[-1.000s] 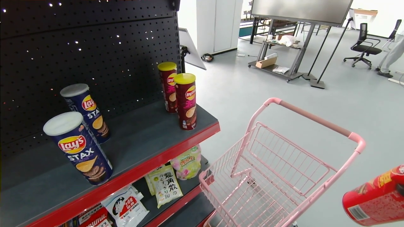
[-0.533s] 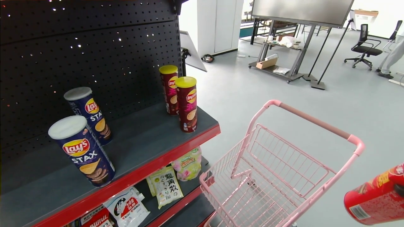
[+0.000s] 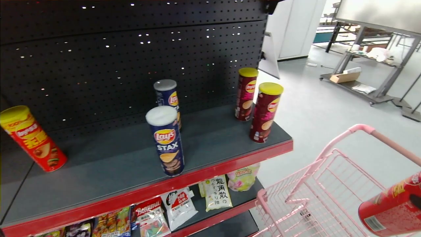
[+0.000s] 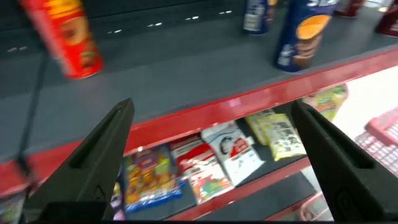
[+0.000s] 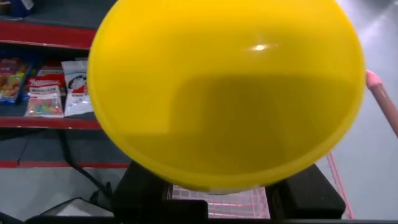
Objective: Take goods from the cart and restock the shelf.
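Heads up, pretty much everything you can see of your robot is black. The left claw has two long matte fingers. They're flat-sided slabs, wide at the base and narrowing to a slanted tip, with hard straight edges. The right claw gives you chunky black blocks with squared corners and a slightly smoother finish. There's also what looks like a thin black cable curving off next to it.
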